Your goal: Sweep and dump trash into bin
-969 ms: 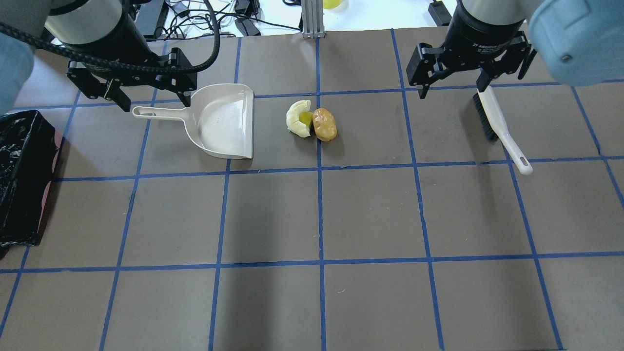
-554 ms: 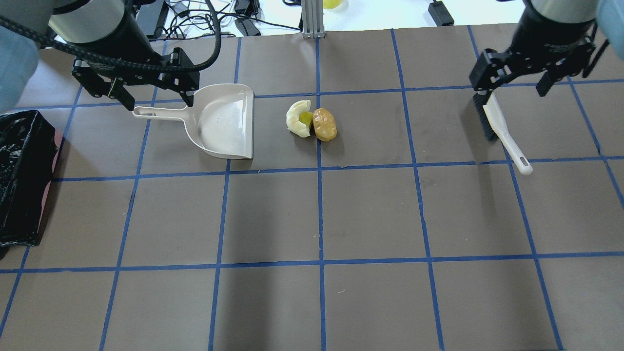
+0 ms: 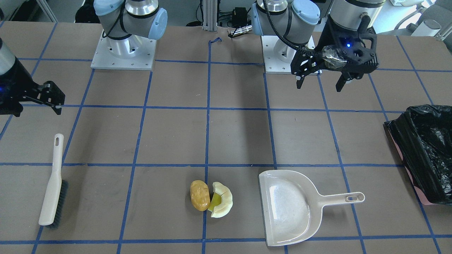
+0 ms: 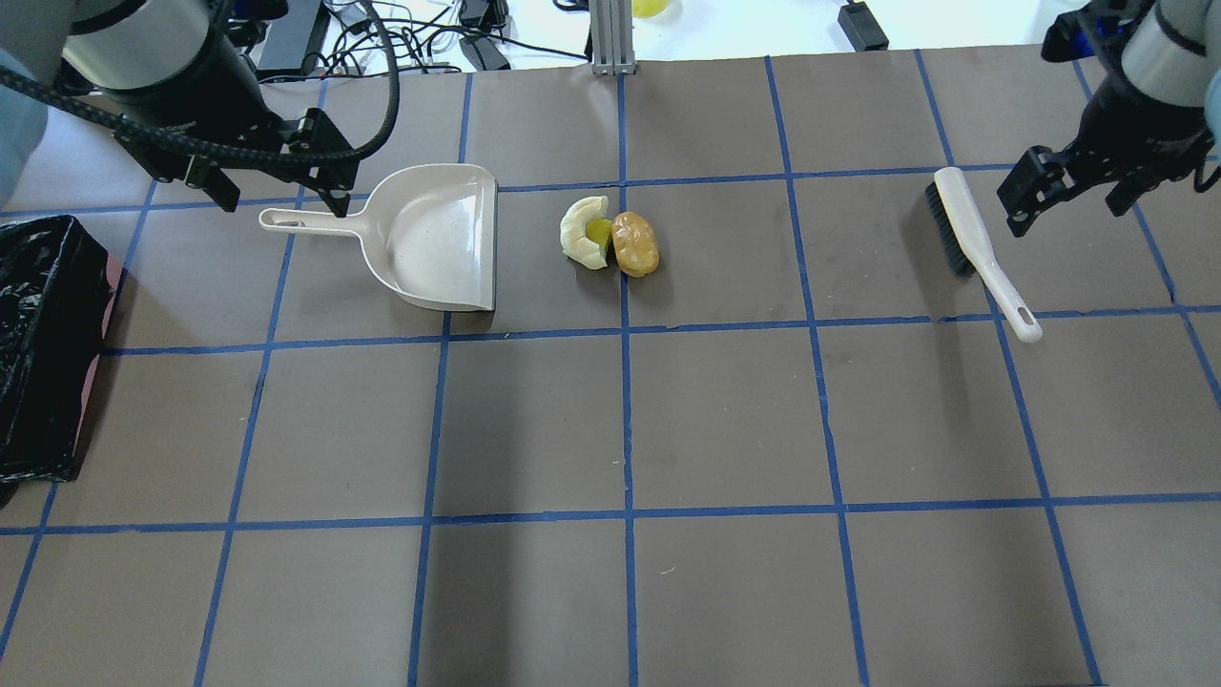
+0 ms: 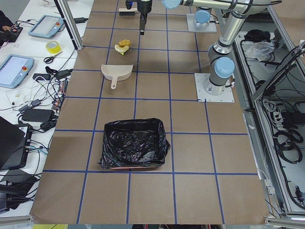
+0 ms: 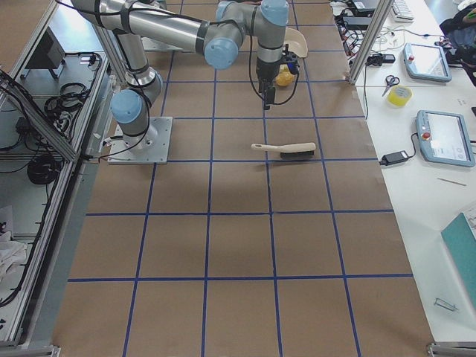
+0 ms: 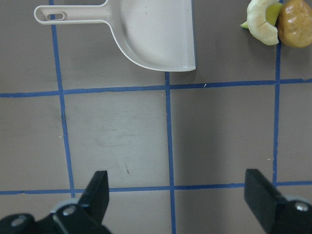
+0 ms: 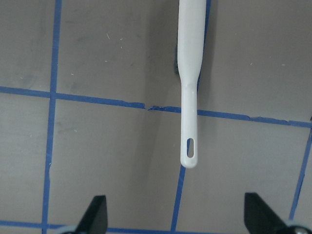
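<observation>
the beige dustpan (image 3: pixel 286 208) lies flat and empty nearest the operators' edge of the taped brown table (image 3: pixel 240 141), its handle pointing toward the robot's left. off its open mouth, near but not touching, sits the trash: a cream rind wedge (image 3: pixel 226 203) with a yellow-green piece (image 3: pixel 214 201) tucked in its curve, and a golden-brown potato lump (image 3: pixel 200 195) pressed against them on the side away from the dustpan. well beyond the trash, on that same side, lies the brush (image 3: pixel 53 183), bristles down. past the dustpan's handle end and a little closer to the robot stands the bin (image 3: pixel 423 155), lined with black plastic. further back, the left gripper (image 3: pixel 319 86) hovers robot-side of the dustpan handle, jaws spread wide and empty. the right gripper (image 3: pixel 37 112) hangs by the brush's handle end, likewise spread and holding nothing.
</observation>
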Controlling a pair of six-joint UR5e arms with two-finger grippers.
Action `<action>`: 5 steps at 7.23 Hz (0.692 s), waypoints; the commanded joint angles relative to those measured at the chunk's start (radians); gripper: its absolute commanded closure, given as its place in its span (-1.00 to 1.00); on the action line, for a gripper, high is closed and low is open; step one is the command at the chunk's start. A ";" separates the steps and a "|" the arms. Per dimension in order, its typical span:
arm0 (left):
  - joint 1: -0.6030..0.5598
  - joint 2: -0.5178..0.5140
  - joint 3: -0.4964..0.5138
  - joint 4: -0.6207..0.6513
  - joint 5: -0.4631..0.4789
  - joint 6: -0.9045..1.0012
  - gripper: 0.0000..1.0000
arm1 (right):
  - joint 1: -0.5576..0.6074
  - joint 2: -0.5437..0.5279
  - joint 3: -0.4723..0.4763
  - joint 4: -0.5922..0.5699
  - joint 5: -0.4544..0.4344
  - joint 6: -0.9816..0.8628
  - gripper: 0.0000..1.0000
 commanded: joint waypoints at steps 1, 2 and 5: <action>0.126 -0.023 -0.091 0.131 -0.030 0.331 -1.00 | -0.012 0.053 0.091 -0.161 -0.003 -0.004 -1.00; 0.170 -0.060 -0.108 0.168 -0.048 0.495 -0.99 | -0.032 0.087 0.091 -0.177 0.008 -0.003 -1.00; 0.218 -0.238 -0.085 0.283 -0.048 1.109 -0.94 | -0.072 0.167 0.093 -0.227 0.014 -0.010 -1.00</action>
